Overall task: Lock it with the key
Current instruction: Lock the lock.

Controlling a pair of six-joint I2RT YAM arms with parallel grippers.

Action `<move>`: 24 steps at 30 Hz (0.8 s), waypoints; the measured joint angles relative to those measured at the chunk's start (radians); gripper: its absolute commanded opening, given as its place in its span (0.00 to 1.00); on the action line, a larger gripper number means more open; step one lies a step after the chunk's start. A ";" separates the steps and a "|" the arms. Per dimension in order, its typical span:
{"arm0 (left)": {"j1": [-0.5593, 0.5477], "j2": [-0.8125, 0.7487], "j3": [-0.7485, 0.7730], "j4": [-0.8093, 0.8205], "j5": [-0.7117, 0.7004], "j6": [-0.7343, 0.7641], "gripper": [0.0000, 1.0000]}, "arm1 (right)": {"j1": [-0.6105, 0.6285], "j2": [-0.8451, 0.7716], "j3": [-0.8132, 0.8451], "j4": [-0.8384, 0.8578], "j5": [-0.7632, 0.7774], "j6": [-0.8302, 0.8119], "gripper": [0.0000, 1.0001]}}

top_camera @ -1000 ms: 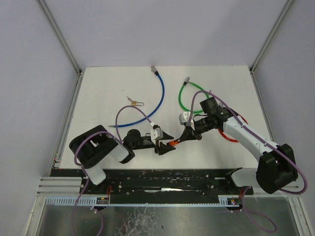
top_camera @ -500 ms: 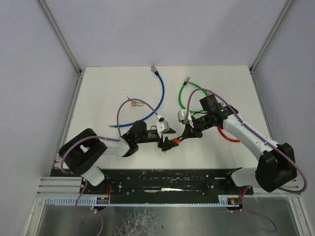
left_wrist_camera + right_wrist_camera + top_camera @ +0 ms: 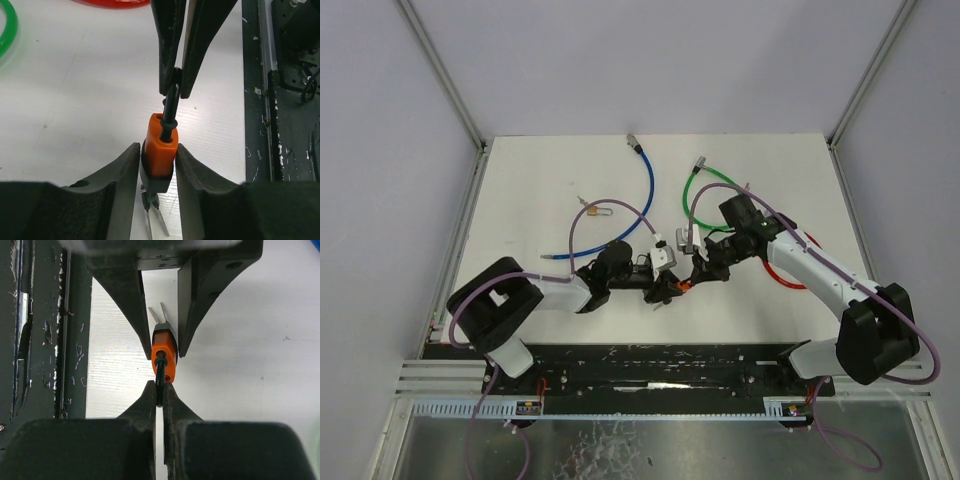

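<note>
An orange padlock (image 3: pixel 161 137) with a black shackle (image 3: pixel 170 106) hangs just above the white table between my two grippers. My left gripper (image 3: pixel 157 149) is closing both pads on the sides of the lock's body. My right gripper (image 3: pixel 159 388) is shut on the shackle loop. Two thin metal keys (image 3: pixel 152 221) stick out of the lock's grey bottom end; they also appear in the right wrist view as keys (image 3: pixel 159 314). From above, the padlock (image 3: pixel 677 287) sits where the left gripper (image 3: pixel 665 290) and right gripper (image 3: pixel 696 277) meet.
A small brass padlock (image 3: pixel 592 209) lies at the back left. A blue cable (image 3: pixel 642 200), a green cable (image 3: pixel 692 196) and a red cable (image 3: pixel 786 277) curl across the table. The black base rail (image 3: pixel 660 362) runs along the near edge.
My left arm has swung right toward the padlock; its jaws have narrowed and are closing onto the lock's body. The right gripper kept hold of the shackle and shifted slightly left.
</note>
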 measured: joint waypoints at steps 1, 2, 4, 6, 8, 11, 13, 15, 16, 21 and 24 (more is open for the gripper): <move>-0.001 0.009 0.002 0.000 0.003 0.000 0.31 | 0.003 0.006 0.002 0.000 0.005 0.001 0.00; -0.002 0.021 0.005 0.000 0.007 0.000 0.28 | 0.006 0.013 0.004 0.000 0.007 0.002 0.00; -0.003 0.043 0.014 0.002 0.017 -0.001 0.26 | 0.013 0.024 0.006 -0.001 0.021 0.004 0.00; -0.005 0.064 0.021 0.010 0.027 -0.004 0.18 | 0.016 0.031 0.006 -0.004 0.032 0.007 0.00; -0.006 0.081 0.028 0.013 0.038 -0.006 0.10 | 0.018 0.037 0.006 -0.008 0.038 0.010 0.00; -0.006 0.103 0.035 0.028 0.050 -0.007 0.00 | 0.018 0.043 0.006 -0.011 0.047 0.011 0.00; -0.006 0.112 0.035 0.035 0.054 -0.007 0.00 | 0.019 0.050 0.006 -0.013 0.047 0.013 0.00; -0.006 0.122 0.035 0.042 0.057 -0.006 0.00 | 0.019 0.059 0.006 -0.014 0.046 0.014 0.00; -0.006 0.127 0.035 0.047 0.058 -0.006 0.00 | 0.019 0.064 0.006 -0.014 0.045 0.014 0.00; -0.006 0.154 0.026 0.092 0.055 0.001 0.00 | 0.018 0.088 0.006 -0.018 0.036 0.014 0.00; -0.006 0.159 0.011 0.127 0.051 0.008 0.00 | 0.018 0.093 0.009 -0.022 0.027 0.013 0.00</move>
